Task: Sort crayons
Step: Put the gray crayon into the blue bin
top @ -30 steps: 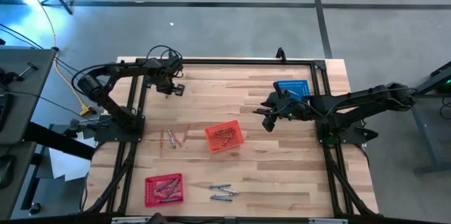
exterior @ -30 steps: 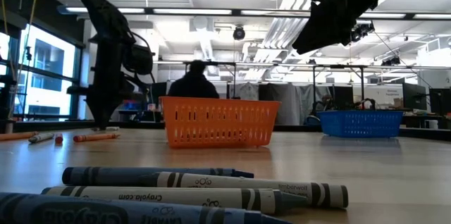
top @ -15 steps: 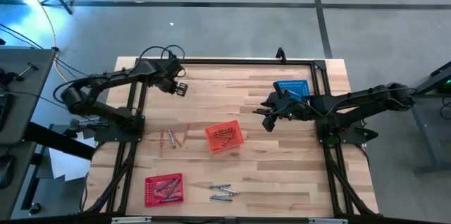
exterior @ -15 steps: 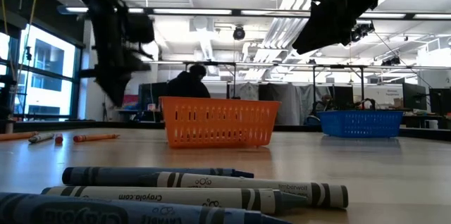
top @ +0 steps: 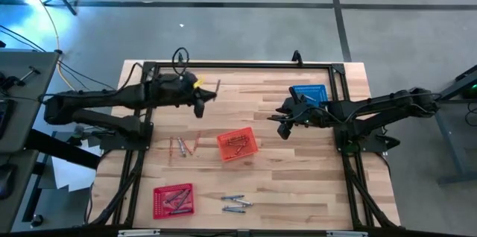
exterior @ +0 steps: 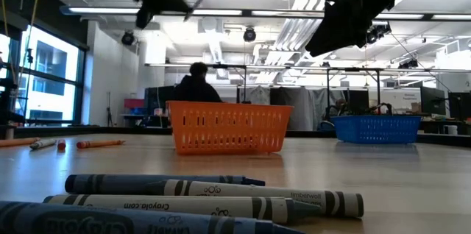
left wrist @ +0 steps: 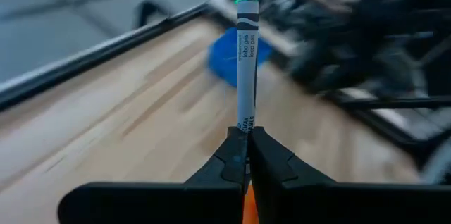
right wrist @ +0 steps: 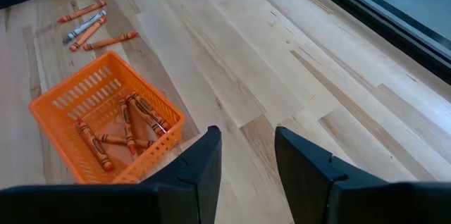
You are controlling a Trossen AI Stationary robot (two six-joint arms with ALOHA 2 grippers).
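My left gripper [left wrist: 246, 155] clamps a grey crayon [left wrist: 246, 69]. My right gripper [right wrist: 243, 157] hangs open; beyond it the orange basket [right wrist: 67, 97] holds orange crayons [right wrist: 127, 129].

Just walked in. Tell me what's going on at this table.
A two-armed robot is sorting crayons. The left gripper is shut on a grey crayon, held up above the table's far left part. The right gripper hangs open and empty beside the blue basket. The orange basket already holds orange crayons, and more loose crayons lie on the table.
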